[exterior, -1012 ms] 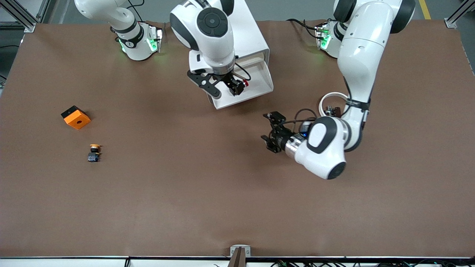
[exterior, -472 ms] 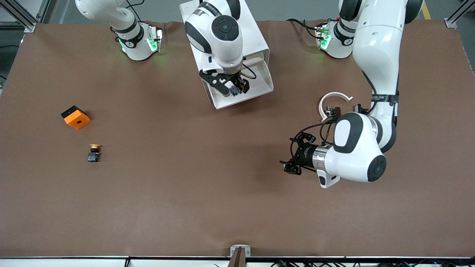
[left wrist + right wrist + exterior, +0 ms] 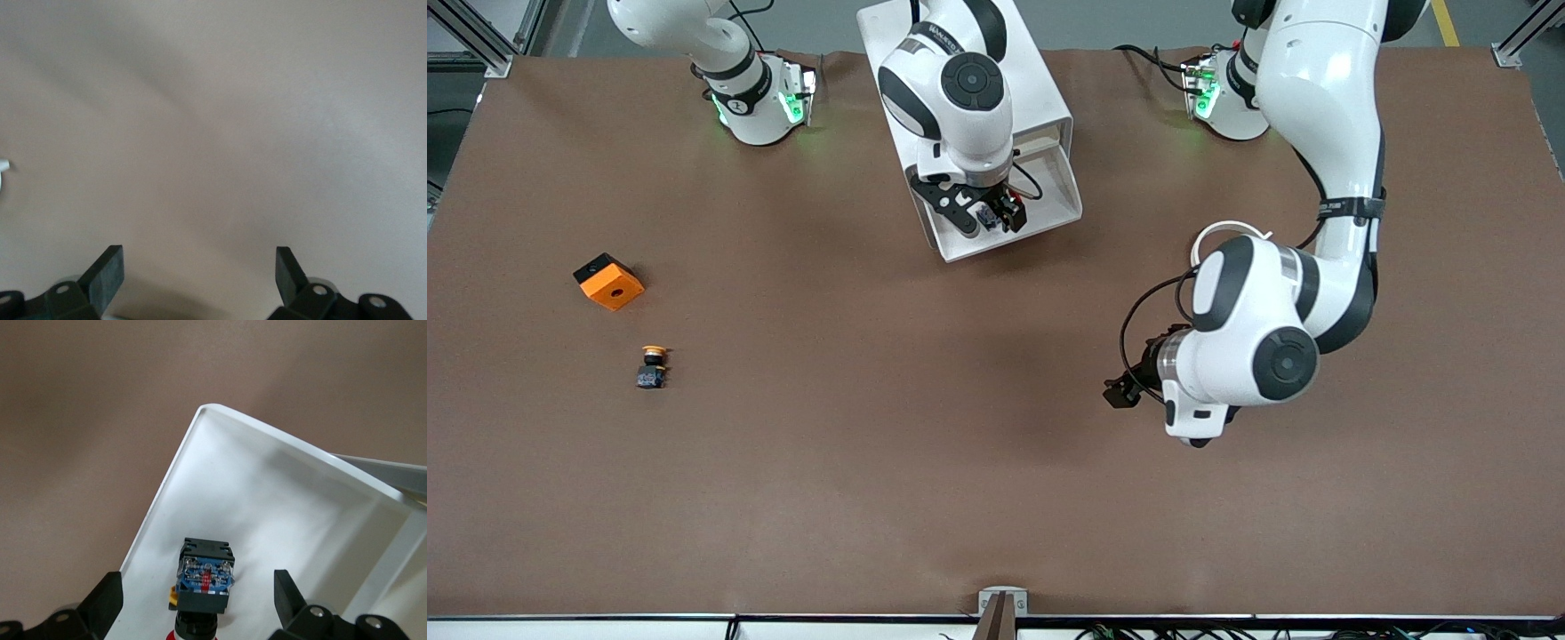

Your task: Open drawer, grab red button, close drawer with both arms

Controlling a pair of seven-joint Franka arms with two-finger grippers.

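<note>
The white drawer [image 3: 1049, 203] stands pulled out of its white cabinet [image 3: 1036, 89]. The button [image 3: 205, 577], with a black and blue body and a red cap at its lower end, lies in the drawer beside its side wall [image 3: 157, 513]. My right gripper [image 3: 987, 216] is open above the drawer and the button [image 3: 986, 213], still coming down and not touching it; its own view shows the gripper [image 3: 198, 593] wide open. My left gripper [image 3: 1119, 393] is open and empty over bare table, and in its own view [image 3: 200, 267] brown table shows, with a bit of a white piece at the left edge.
An orange cube with a hole [image 3: 608, 281] and a yellow-orange-capped button [image 3: 653, 366] lie toward the right arm's end of the table. A white curved piece [image 3: 1224, 231] lies partly hidden under the left arm.
My right gripper has come down toward the button but is still above it. My left arm has swung away from the drawer toward the front camera and turned its gripper downward.
</note>
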